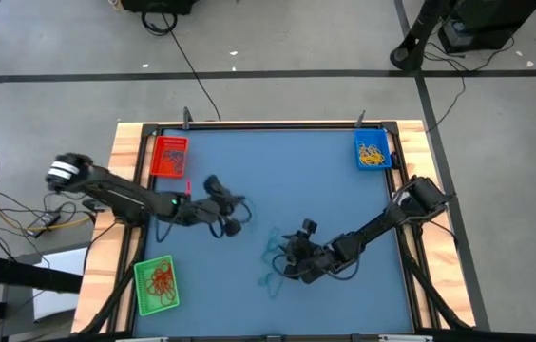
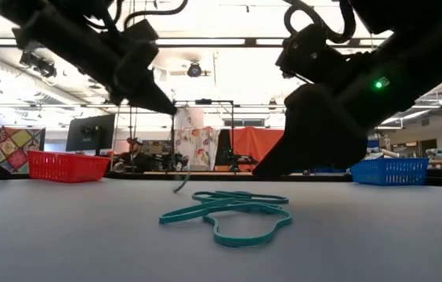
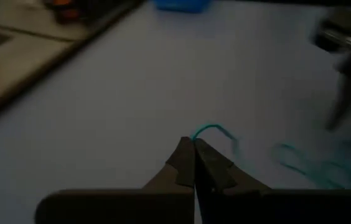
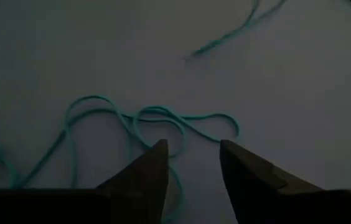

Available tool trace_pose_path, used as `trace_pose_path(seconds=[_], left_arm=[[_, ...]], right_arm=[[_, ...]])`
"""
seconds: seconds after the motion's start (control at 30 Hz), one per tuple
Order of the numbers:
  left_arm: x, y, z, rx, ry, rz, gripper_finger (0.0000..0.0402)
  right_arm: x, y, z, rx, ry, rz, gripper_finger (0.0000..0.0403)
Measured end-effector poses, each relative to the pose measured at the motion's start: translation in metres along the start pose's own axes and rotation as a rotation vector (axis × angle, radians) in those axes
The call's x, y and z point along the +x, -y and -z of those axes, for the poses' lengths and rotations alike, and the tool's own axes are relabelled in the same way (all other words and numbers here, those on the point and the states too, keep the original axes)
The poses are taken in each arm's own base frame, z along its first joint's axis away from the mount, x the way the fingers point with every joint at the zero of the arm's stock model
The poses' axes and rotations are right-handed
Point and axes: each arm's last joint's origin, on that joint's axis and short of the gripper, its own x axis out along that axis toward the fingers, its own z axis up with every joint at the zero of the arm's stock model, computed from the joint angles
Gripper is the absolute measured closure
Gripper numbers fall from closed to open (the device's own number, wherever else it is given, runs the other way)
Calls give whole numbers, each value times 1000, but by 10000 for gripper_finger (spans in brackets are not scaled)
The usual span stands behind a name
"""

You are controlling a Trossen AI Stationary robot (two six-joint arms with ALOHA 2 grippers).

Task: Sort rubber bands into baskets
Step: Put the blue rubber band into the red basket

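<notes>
Partly sorted: baskets [image 1: 170, 157] held bands, teal rubber bands [image 2: 229, 213] remained; left claw [image 3: 194, 144] pinched one, right claw [image 4: 192, 148] stood open.

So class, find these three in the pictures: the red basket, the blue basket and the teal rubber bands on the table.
red basket [image 1: 170, 157], high view, its inside floor.
blue basket [image 1: 373, 151], high view, its inside.
teal rubber bands [image 2: 233, 211], low view, the tangled loops.

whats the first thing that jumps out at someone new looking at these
Both dark arms meet mid-table over loose teal rubber bands. The left gripper is shut on one teal band, while the right gripper hangs open over the tangle. Three baskets ring the blue mat: red and blue at the far corners, green near the left.
</notes>
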Motion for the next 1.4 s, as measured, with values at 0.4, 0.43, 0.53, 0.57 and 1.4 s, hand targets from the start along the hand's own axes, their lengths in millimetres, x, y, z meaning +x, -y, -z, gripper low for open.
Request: trace_pose_path(seconds=[0.4,0.43,0.53,0.57,1.4], left_arm=[[-62,-106,-23,-237,-56,-413,401],[-67,-114,-23,-266,-56,-448,401],[-79,-134,-20,-321,-74,-556,401],[-82,-140,-18,-342,-81,-597,401],[-91,-191,10,-491,-347,-945,401]], right_arm=[[1,2,1,19,15,-8,249],[1,2,1,22,19,-10,249],[1,1,0,7,23,-13,249],[1,1,0,1,29,-16,249],[3,1,-3,-45,35,-36,249]])
